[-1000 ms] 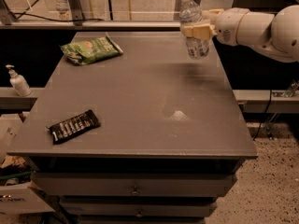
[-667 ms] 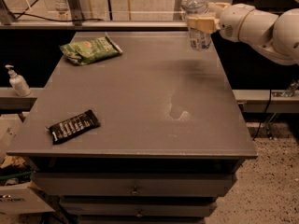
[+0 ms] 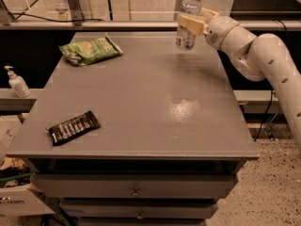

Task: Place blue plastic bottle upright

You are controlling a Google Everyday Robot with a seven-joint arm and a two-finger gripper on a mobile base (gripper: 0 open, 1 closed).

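The blue plastic bottle point(image 3: 187, 36) is clear with a white cap and a pale label. It stands upright in my gripper point(image 3: 190, 24) at the far right of the grey table point(image 3: 141, 93). The cream fingers are shut round its middle. Its base is several centimetres above the tabletop near the back edge. My white arm point(image 3: 263, 55) reaches in from the right.
A green snack bag point(image 3: 89, 50) lies at the far left of the table. A black snack bar point(image 3: 74, 127) lies near the front left. A white pump dispenser point(image 3: 16, 81) stands on a lower shelf to the left. Drawers point(image 3: 136, 189) sit under the tabletop.
My gripper has carried the upright bottle a little to the left and farther back, toward the table's rear edge. The snack bag and bar have not moved.
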